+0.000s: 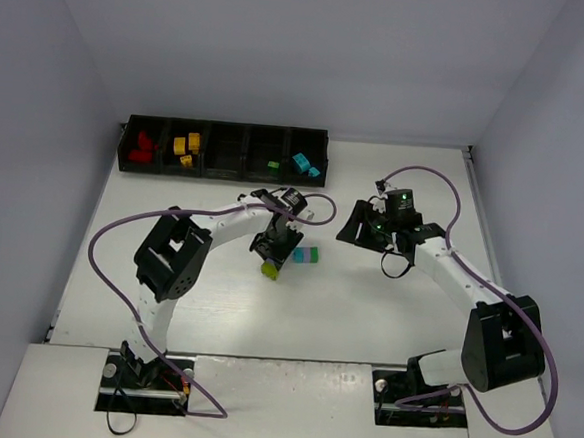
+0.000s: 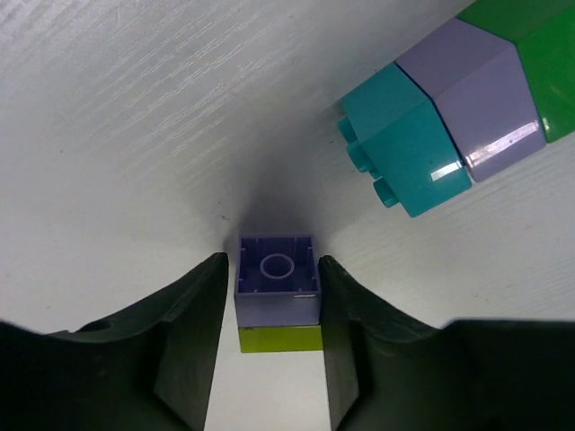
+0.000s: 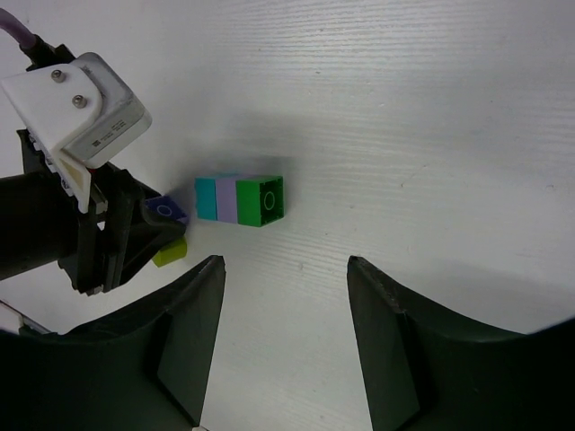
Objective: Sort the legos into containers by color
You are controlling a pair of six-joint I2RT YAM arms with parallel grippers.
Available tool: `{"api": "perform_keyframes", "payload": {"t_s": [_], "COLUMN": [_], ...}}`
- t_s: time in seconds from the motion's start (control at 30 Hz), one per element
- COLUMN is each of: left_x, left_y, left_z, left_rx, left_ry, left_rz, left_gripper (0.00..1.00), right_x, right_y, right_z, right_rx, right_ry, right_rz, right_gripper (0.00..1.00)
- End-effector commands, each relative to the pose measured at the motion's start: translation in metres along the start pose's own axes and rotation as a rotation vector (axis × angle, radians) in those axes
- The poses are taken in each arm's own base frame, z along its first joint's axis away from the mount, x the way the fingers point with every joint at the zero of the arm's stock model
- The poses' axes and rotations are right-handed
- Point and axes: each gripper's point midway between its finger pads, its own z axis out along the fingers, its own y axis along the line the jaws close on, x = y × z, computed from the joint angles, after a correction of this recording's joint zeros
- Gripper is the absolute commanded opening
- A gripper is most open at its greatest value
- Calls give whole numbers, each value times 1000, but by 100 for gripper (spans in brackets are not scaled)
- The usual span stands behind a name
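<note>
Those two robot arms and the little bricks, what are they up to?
They are sorting toy bricks by colour into the black tray at the back. It already holds red bricks, yellow bricks, a green brick and cyan bricks in separate compartments. The left gripper is closed on a lilac brick with a lime brick stuck to it. Beside it on the table lies a joined cyan, lilac and green stack. The right gripper is open and empty nearby.

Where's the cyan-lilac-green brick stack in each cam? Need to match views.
Top external: cyan-lilac-green stack mid-table, just right of the left gripper.
Left wrist: stack in the upper right corner.
Right wrist: stack near centre.
Shared landmark: the lilac-on-lime brick held by the left gripper, beside the stack in every view.
</note>
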Motion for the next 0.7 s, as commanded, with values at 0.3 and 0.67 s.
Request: {"api": "perform_keyframes", "payload": {"t_s": [0.3,0.67], "left_x": [-53,-119], "left_y": [3,19], "left_z": [-65,-161], "left_rx": [40,379], "left_ry": [-252,-643], "left_rz": [-166,-698], "left_gripper": [0,0], "right_x": [-16,-35], "right_y": [38,117], "right_z": [-13,-31], "right_rx": [-90,-313], "right_ry": [-89,-210], "right_rz": [-101,-294], "right_gripper": [53,61]}}
